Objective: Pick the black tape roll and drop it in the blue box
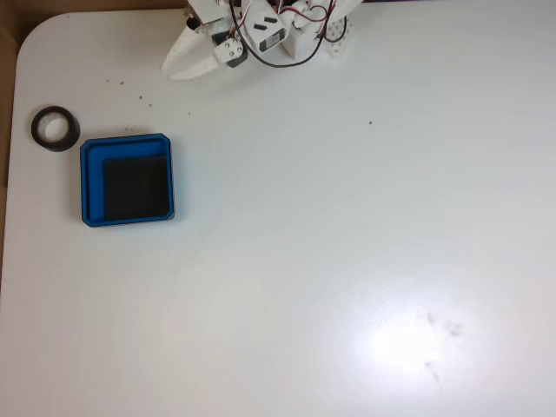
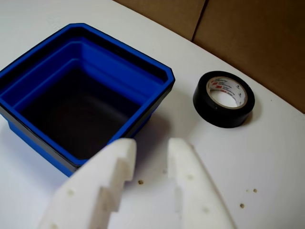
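A white table (image 1: 330, 243) with a smooth, slightly glossy top took up nearly all of the fixed view. Its corner at the upper left of that view was rounded. A bright patch of glare (image 1: 408, 343) from a light overhead lay on the surface toward the lower right, with a few faint smudges (image 1: 447, 328) near it. Small dark crumbs (image 1: 130, 89) were scattered over the top near the upper left, and more crumbs (image 2: 248, 198) showed on the white surface in the wrist view. Beyond the table's edge a brown cardboard surface (image 2: 248, 38) stood, with a dark seam (image 2: 200, 21) running down it. A strip of the same brown (image 1: 7, 104) showed along the left edge of the fixed view.
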`<control>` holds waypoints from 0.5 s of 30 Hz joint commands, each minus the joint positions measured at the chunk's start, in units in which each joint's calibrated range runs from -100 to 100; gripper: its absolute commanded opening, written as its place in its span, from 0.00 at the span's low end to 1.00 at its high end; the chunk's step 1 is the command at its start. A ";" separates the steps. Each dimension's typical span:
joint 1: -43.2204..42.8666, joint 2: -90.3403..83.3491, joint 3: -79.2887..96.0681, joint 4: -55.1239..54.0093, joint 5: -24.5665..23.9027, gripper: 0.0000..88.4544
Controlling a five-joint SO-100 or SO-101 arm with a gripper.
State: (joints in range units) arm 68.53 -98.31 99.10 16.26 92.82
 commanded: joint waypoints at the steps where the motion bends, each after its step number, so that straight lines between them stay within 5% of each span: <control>1: 2.65 -0.44 0.63 0.00 0.26 0.01; 15: 12.03 -0.44 0.54 0.00 0.26 0.01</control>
State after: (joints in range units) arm 79.52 -98.31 99.10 16.26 92.82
